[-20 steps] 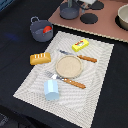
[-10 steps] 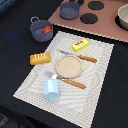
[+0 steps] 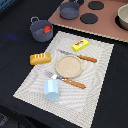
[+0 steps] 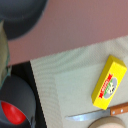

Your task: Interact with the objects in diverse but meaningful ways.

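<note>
Even, soft overhead light, faint shadows, both views low-resolution, wrist view blurred throughout

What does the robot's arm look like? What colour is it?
The arm does not show in the exterior view. The wrist view has only a blurry olive-grey strip at its edge, perhaps part of the robot. Its shape, cables and markings cannot be told.

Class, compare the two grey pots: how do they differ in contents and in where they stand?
The nearer grey pot holds a red tomato; the farther grey pot shows nothing inside. The nearer pot stands on the dark table beside the mat; the farther pot stands on the pinkish stove board. Both are grey, round and handled.
</note>
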You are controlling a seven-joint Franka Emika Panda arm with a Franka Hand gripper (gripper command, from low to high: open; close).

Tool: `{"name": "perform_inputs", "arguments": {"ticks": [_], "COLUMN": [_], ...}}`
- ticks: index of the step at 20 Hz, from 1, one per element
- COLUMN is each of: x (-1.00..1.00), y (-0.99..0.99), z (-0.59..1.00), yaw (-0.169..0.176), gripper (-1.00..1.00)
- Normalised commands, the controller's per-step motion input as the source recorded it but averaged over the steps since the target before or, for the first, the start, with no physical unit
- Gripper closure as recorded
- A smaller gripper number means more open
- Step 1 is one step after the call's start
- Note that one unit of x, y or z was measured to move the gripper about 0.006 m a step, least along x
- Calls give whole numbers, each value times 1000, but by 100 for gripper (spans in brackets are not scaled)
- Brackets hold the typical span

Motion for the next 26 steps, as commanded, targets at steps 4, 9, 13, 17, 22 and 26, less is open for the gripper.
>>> {"name": "perform_inputs", "arguments": {"ticks": [4,9,13,17,22,26], "x": [256,74,1,0,-57,-125], "y": [-687,-468,-407,-436,-492,-544], "z": [59,21,-14,-114,-123,-129], "yaw": [-75,-189,-240,-245,-227,-208], "gripper": [-100,-100,-100,-100,-100,-100]}}
